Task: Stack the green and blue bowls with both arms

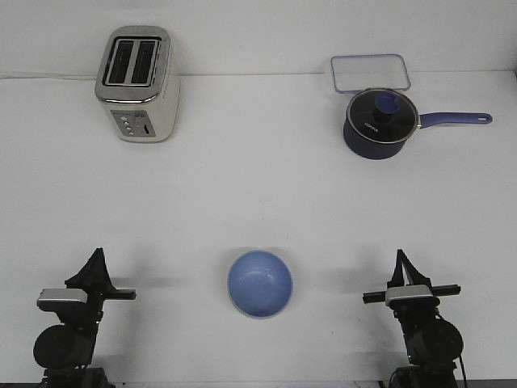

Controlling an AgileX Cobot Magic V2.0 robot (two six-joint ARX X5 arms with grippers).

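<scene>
The periwinkle blue bowl (260,284) sits upright on the white table, near the front edge, midway between the two arms. The green bowl is not visible in this view. My left gripper (98,254) is at the front left, pointing level toward the back, well apart from the bowl, its fingers closed to a point and holding nothing. My right gripper (399,255) points the same way at the front right, closed to a point and empty, about as far from the bowl.
A cream two-slot toaster (137,83) stands at the back left. A dark blue long-handled saucepan (380,123) with a glass lid stands at the back right, with a clear rectangular container lid (367,73) behind it.
</scene>
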